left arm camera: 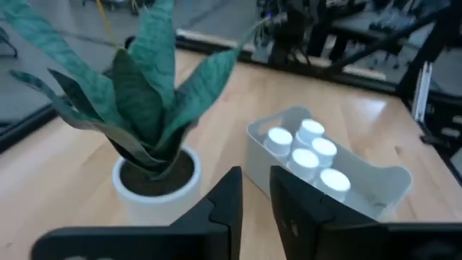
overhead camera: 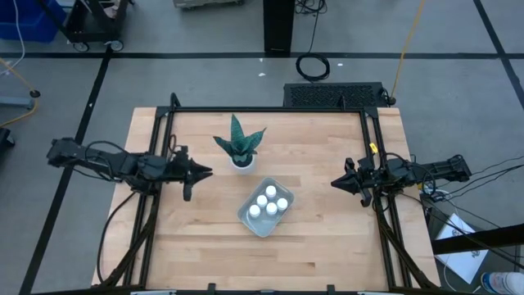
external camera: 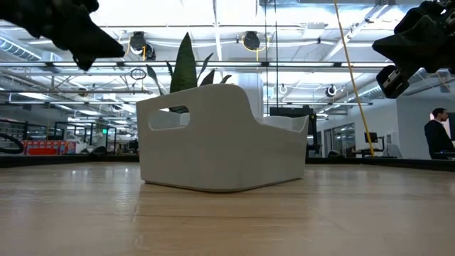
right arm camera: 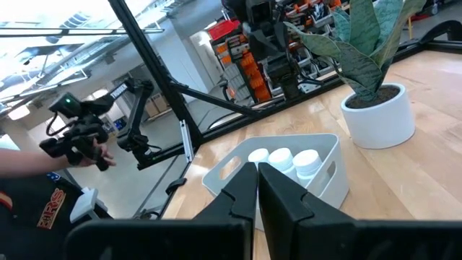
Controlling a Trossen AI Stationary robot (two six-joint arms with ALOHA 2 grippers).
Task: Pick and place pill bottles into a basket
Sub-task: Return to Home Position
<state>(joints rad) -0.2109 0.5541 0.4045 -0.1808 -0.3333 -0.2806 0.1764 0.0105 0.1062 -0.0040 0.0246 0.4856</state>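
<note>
Five small white capped pill bottles [overhead camera: 269,201] stand inside the pale translucent plastic basket [overhead camera: 246,216]; no bottles remain on the wooden table [overhead camera: 327,238], so the task looks nearly or fully done. Left gripper [overhead camera: 206,172] and right gripper [overhead camera: 336,182] hover at opposite sides, fingers nearly together, holding nothing.

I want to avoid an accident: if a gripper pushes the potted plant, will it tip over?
Probably it could tip: the potted plant has tall leaves above a small white pot. The soil likely adds low weight, so a push near the base may only slide it. It stands close beside the basket.
</note>
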